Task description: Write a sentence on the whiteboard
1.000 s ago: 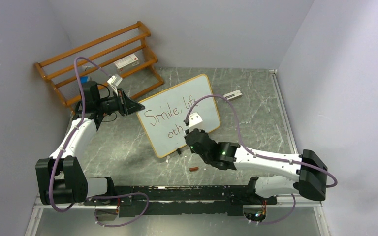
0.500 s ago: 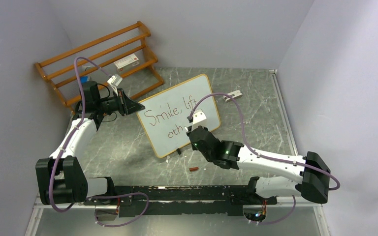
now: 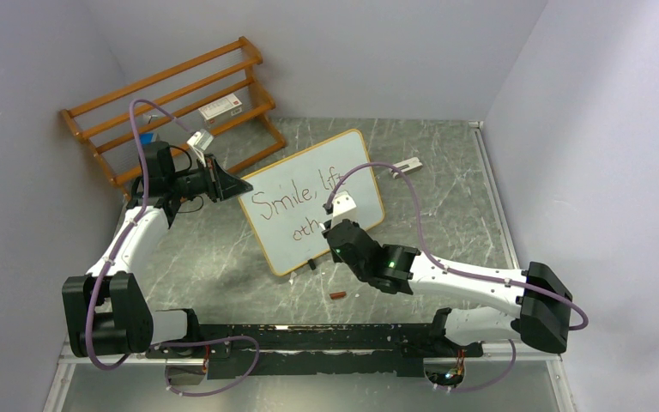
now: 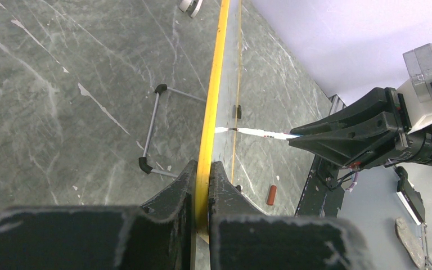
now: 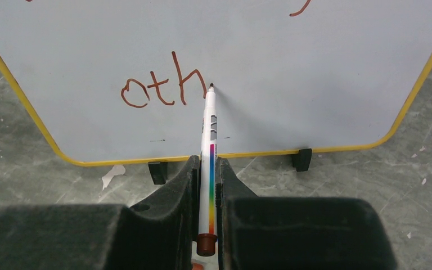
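Observation:
The whiteboard (image 3: pixel 347 167) stands tilted on the table on its small black feet. The sentence (image 3: pixel 296 202) reads "Smile, lift" with "oth" below it, and "oth" shows in reddish-brown in the right wrist view (image 5: pixel 160 90). My left gripper (image 3: pixel 242 187) is shut on the board's left edge, its yellow frame (image 4: pixel 214 84) between the jaws (image 4: pixel 202 174). My right gripper (image 3: pixel 330 232) is shut on a white marker (image 5: pixel 209 140) with a rainbow stripe. The marker's tip meets the board just right of the "h". The marker also shows in the left wrist view (image 4: pixel 256 133).
An orange-brown slatted rack (image 3: pixel 172 103) stands at the back left with a small box (image 3: pixel 221 107) on it. A brown marker cap (image 3: pixel 338 296) lies on the table in front of the board. A small white piece (image 3: pixel 408 165) lies behind the board. Walls close in on three sides.
My right arm shifted slightly right, then back a little left, with the marker at the second line. The writing still ends at "oth". The left arm has not moved.

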### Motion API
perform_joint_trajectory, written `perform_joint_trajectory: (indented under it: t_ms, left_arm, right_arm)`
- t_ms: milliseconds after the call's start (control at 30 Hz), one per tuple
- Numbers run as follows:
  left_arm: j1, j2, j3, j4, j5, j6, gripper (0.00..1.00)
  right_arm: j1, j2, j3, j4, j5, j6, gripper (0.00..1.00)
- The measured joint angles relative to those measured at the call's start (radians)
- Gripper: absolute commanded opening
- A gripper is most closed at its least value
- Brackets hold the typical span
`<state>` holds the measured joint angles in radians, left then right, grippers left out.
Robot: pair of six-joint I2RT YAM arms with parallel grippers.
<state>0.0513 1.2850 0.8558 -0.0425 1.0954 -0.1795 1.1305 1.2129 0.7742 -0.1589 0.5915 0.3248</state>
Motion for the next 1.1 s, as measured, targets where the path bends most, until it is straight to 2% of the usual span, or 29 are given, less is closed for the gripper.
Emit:
perform_joint_trajectory:
  t_ms: [1100]
  left_arm:
    - [0.000, 0.003, 0.001, 0.000, 0.000, 0.000, 0.05]
  right_arm:
    - [-0.010, 0.000, 0.000, -0.008, 0.030, -0.004, 0.00]
